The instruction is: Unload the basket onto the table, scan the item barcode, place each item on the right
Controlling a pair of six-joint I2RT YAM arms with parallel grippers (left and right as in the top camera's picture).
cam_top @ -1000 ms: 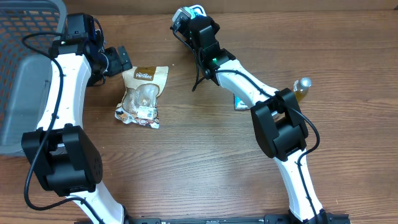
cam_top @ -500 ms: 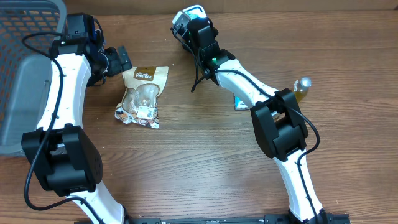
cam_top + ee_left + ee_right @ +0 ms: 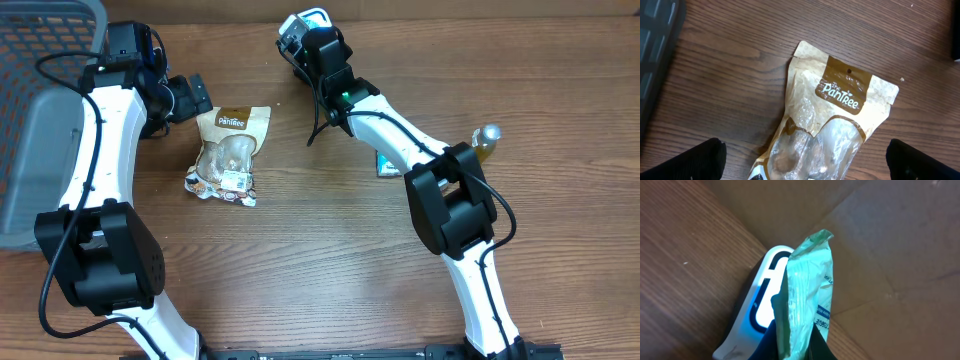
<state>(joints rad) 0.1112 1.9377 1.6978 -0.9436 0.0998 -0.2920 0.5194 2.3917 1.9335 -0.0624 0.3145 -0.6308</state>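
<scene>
A crinkled pale-green film packet (image 3: 807, 280) is pinched in the right gripper (image 3: 790, 347), over the rounded white scanner (image 3: 747, 325) at the worktop's far edge. The left gripper (image 3: 805, 162) is spread wide above a kraft-brown pouch (image 3: 840, 110).

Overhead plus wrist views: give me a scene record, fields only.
right tool: shut on green packet, held close by the scanner
scanner: white, blue light on, at the far table edge
left tool: open, over the Pantree pouch, holding nothing
Pantree pouch: lying flat on the table, label up
other items: small bottle, grey basket
</scene>
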